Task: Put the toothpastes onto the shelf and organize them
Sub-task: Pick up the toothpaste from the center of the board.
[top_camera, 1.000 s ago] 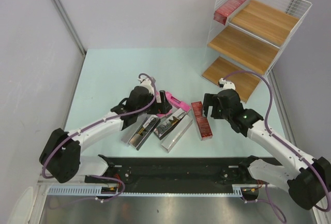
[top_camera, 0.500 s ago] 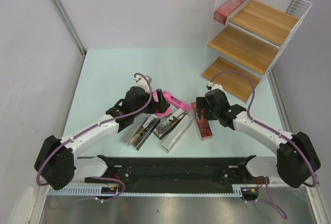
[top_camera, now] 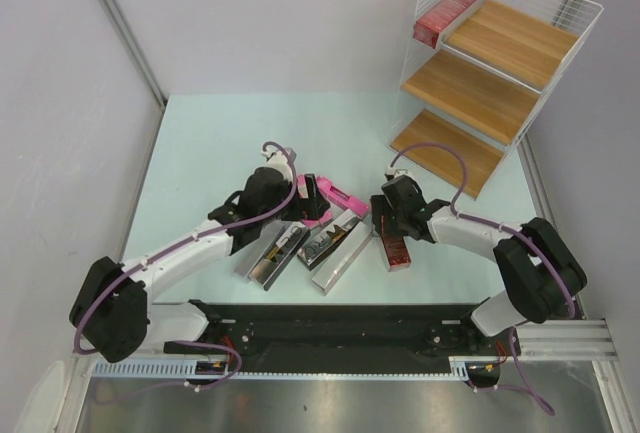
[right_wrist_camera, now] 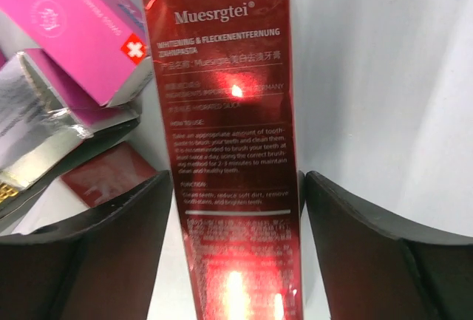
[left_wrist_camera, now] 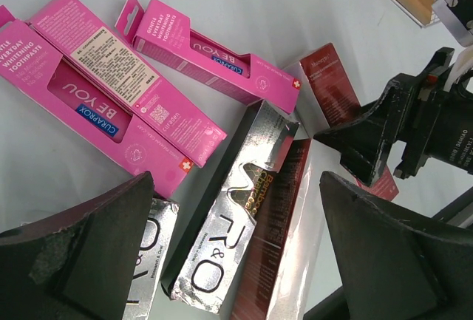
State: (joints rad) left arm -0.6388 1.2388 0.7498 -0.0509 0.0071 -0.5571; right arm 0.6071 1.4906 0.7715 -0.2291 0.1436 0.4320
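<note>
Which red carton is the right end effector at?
The red carton flat on the table, straddled by the open right end effector; another sits on the shelf.

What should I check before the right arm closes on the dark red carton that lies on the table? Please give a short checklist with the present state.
1. The right gripper is open: ok, one finger on each side of the dark red carton.
2. It is centred between the fingers: ok in the right wrist view.
3. The fingers are low enough to grip: cannot tell.
4. The silver carton is free of the fingers: cannot tell, its end lies close by.
5. The left gripper is apart from the right one: ok, open above the pink cartons.
6. The shelf has room on its top board beside the stored carton: ok.
</note>
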